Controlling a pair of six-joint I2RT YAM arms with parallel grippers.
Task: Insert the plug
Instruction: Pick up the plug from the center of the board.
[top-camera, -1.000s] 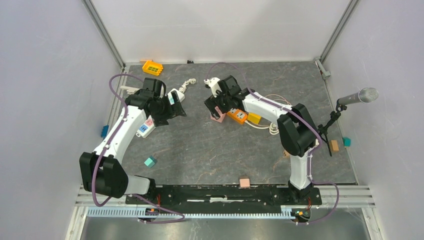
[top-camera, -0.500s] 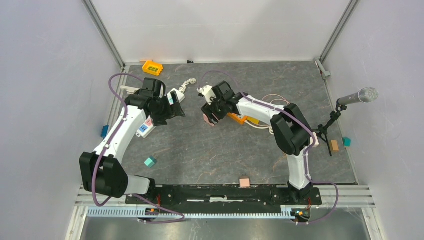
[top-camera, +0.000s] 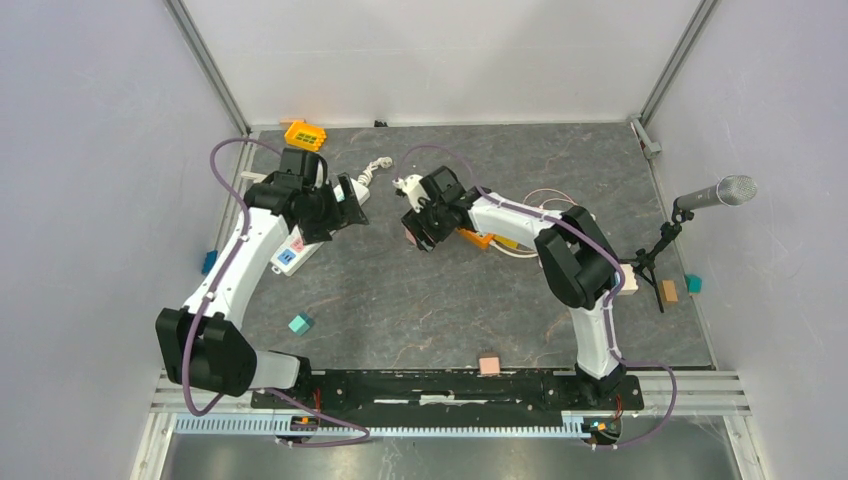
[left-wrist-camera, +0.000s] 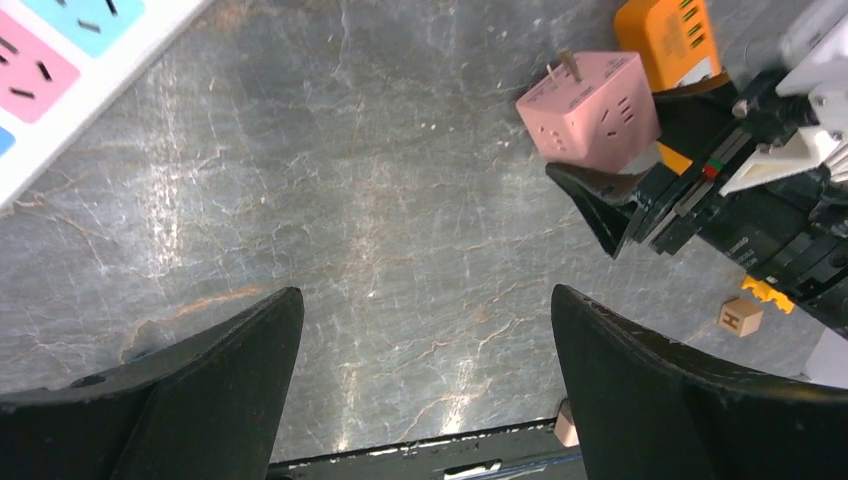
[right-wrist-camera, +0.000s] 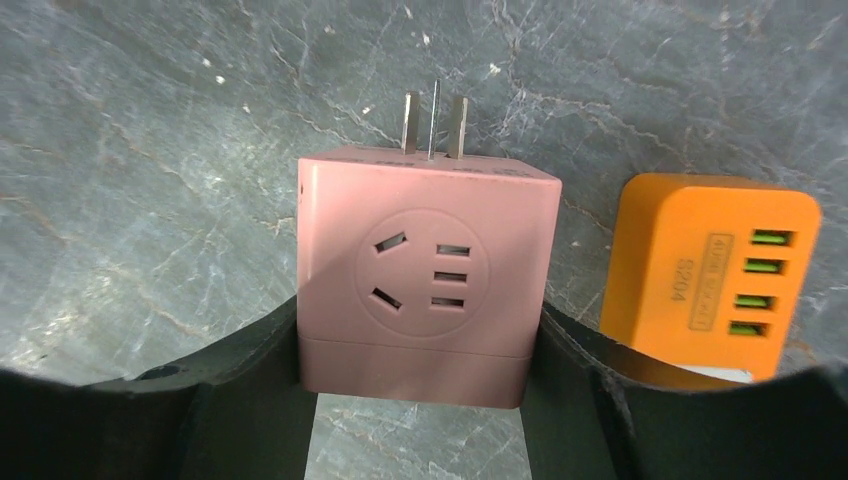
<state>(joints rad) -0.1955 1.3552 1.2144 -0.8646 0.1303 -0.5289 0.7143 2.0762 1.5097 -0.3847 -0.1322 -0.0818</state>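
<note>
- Your right gripper (right-wrist-camera: 418, 322) is closed on the pink cube-shaped plastic plug adapter (right-wrist-camera: 425, 270), with 1 finger flat against each side face and the metal prongs pointing away from the wrist.
- The adapter sits mid-table, just beside an orange plastic USB charger (right-wrist-camera: 710, 275) and well apart from the white plastic power strip (left-wrist-camera: 60, 60) on the left. You cannot tell whether it rests on the grey stone-patterned table (left-wrist-camera: 330, 200) or is lifted.
- Your left gripper (left-wrist-camera: 425, 300) is spread wide, holds nothing and hovers near the strip.
- Expect a light, rigid block with smooth, slippery faces. It may twist between the pads when the prongs meet resistance.
- Hold it on the 2 flat sides, clear of the prongs, which would likely bend if pushed in askew.
</note>
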